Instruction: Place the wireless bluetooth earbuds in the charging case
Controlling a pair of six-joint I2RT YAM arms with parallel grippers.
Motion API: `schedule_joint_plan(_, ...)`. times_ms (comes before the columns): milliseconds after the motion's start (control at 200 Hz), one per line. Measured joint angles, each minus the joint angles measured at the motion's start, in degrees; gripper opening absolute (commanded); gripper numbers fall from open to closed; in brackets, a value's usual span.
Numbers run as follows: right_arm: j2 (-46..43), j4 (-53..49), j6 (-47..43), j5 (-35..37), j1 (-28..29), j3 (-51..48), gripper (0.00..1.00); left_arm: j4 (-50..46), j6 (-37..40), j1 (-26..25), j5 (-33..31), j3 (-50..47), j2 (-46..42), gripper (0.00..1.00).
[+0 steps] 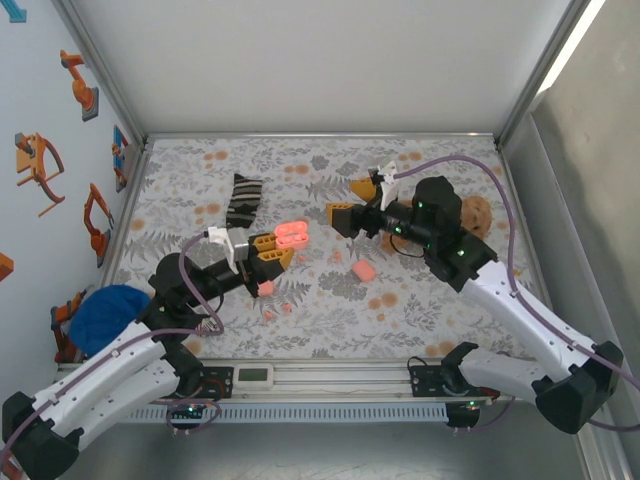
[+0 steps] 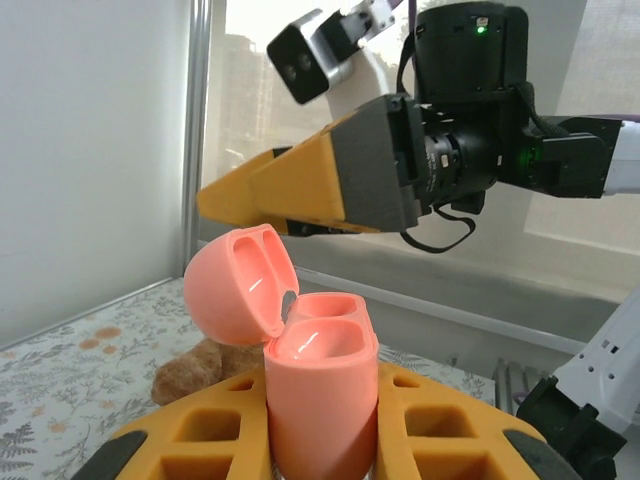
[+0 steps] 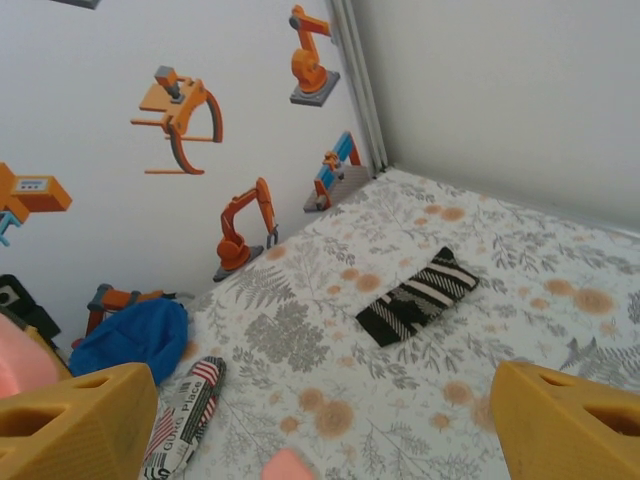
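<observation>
Looking down from the top camera, I have my left gripper point(image 1: 276, 251) clamped on the charging case point(image 1: 292, 235). In the left wrist view the case stands upright between the yellow fingers, lid hinged back and both glossy wells facing up. My right gripper point(image 1: 345, 218) hovers just beside the case, its fingers apart and gripping nothing. The earbuds point(image 1: 268, 315) lie loose on the floral cloth point(image 1: 200, 170), near the left arm, and a closed pink case point(image 1: 363, 270) rests between the two arms.
</observation>
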Motion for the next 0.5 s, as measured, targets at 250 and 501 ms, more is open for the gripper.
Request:
schedule_joint_plan(250, 3.7, -7.9, 1.9, 1.0, -0.5, 1.4, 0.83, -5.1, 0.0, 0.0, -1.6, -0.8, -5.9, 0.00)
schedule_joint_plan(501, 9.8, -13.7, 4.4, -1.2, -0.7, 4.6, 0.68, -10.4, 0.4, 0.0, -3.0, -1.0, -11.1, 0.00)
